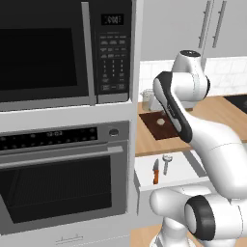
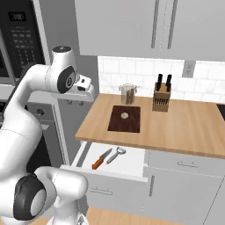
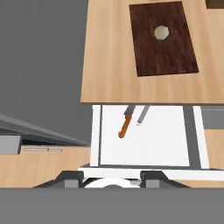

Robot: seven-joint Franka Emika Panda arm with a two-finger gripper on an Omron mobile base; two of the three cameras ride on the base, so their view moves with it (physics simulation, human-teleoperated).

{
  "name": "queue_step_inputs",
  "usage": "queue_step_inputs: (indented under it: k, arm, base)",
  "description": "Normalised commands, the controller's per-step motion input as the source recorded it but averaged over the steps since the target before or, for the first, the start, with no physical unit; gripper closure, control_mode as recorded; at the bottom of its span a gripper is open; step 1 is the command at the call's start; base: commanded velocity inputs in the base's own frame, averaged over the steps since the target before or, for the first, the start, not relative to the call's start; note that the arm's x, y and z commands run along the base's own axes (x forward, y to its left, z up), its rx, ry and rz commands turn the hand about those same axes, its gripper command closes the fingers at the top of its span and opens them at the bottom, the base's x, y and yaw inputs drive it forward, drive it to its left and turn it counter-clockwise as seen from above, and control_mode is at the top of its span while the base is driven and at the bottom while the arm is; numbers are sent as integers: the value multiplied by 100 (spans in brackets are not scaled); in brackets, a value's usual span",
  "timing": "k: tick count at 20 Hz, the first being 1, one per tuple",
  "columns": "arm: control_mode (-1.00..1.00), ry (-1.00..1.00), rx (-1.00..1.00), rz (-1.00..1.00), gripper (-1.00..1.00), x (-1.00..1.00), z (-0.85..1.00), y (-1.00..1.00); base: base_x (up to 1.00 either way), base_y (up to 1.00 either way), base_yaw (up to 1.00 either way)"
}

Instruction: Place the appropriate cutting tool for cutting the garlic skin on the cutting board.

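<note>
The gripper [image 2: 75, 102] hangs high beside the oven column, well above the open drawer [image 2: 132, 165]; whether its fingers are apart or together cannot be told. In the hand view the paring knife [image 3: 125, 124] lies in the drawer, long axis from 1 to 7 o'clock, orange handle low, blade tucked under the counter edge, beside a grey utensil [image 3: 142, 114]. The garlic [image 3: 161, 32] sits on the cutting board [image 3: 151, 52]
</note>
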Motion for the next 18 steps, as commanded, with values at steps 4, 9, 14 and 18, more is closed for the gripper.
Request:
queue_step_inputs:
  k: [4,9,14,18]
  arm:
    - [-100,0,0,0,-100,-14,-9,-1]
    - [-100,8,2,-1,-100,-15,-78,-47]
    - [-100,9,1,-10,-100,1,-98,-70]
    - [-100,6,0,-12,-100,28,-72,-38]
  base:
    - [0,0,0]
    - [0,0,0]
    - [0,0,0]
    - [0,0,0]
